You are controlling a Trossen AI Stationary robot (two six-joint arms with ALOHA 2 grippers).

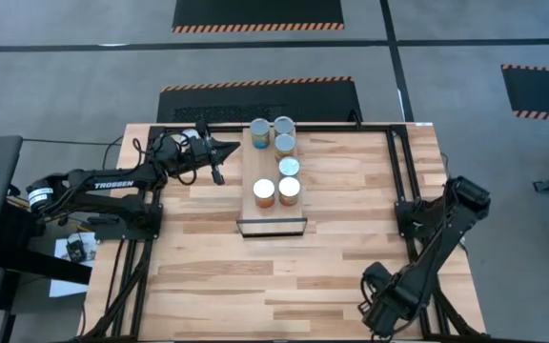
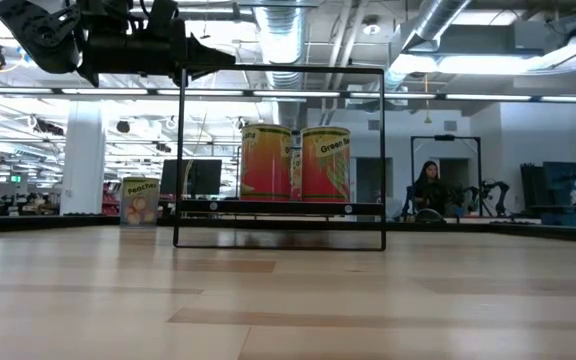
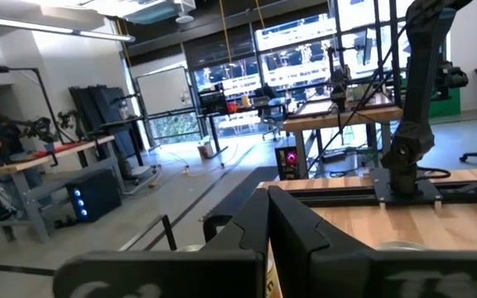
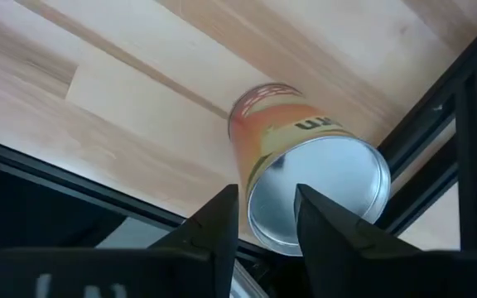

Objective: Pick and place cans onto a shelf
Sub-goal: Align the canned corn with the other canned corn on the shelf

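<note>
Cans (image 1: 276, 164): from above, six stand on the shelf (image 1: 271, 225) mid-tabletop. The left claw (image 1: 219, 164), shut, hovers beside them; the right claw (image 1: 381, 314) is folded low at the near right corner. Low view: three cans (image 2: 295, 163) show clearly, others are hidden. Right wrist: fingers (image 4: 214, 228) apart over another can (image 4: 309, 186).

The high view looks straight down on the whole worktop (image 1: 332, 257), the shelf (image 1: 273, 191) near its middle. The low view sits at worktop level, facing that shelf (image 2: 280, 208) and the room behind. The left wrist view looks level across the worktop's far edge. The right wrist view looks closely down at one can (image 4: 309, 178).
</note>
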